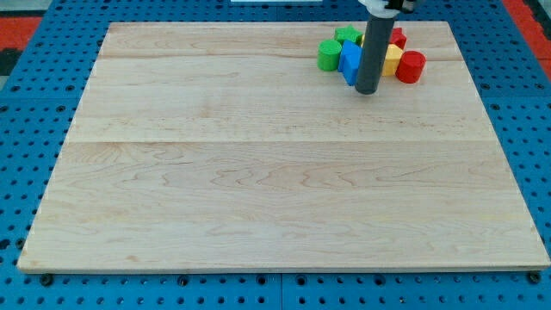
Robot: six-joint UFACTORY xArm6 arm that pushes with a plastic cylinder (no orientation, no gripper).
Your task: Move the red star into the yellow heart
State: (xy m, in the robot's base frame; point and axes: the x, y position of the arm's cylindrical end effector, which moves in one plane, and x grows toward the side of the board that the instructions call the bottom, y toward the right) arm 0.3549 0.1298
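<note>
Several blocks are bunched near the view's top right. A red block, probably the red star, peeks out behind the rod at the cluster's top. A yellow block, probably the heart, lies just below it, touching or nearly touching. A red cylinder is at the cluster's right. A green cylinder is at its left, a green block above that, and a blue block in the middle. My tip rests at the cluster's bottom edge, against the blue block's right side. The rod hides parts of the cluster.
The blocks lie on a pale wooden board set on a blue perforated table. The board's top edge runs close behind the cluster, and its right edge lies a short way to the right.
</note>
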